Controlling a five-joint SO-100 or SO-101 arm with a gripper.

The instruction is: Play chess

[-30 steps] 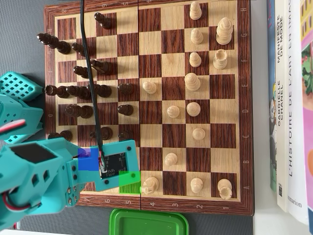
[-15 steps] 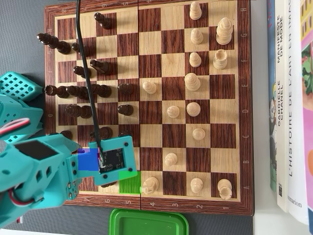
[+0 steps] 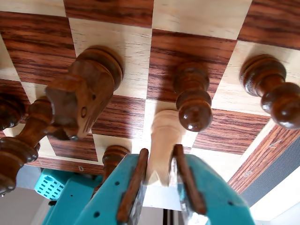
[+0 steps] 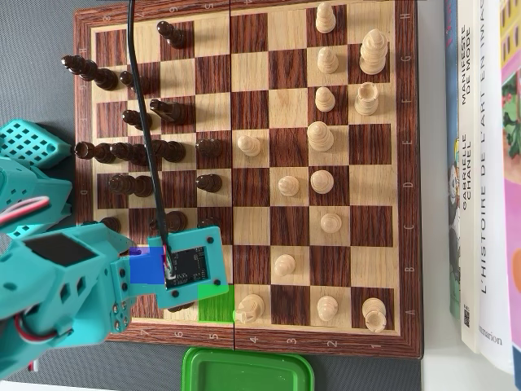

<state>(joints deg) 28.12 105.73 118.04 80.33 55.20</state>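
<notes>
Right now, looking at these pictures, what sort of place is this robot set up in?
Probably a home or hobby desk, not a lab. A wooden chessboard with a game under way lies on a grey surface, art books lie beside it, and a green plastic lid sits at its edge.

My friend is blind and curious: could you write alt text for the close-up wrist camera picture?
A teal gripper clamps a pale wooden chess piece between its two fingers, just above a brown-and-cream chessboard. Dark pieces surround it: a knight on the left, pawns ahead and right.
</notes>
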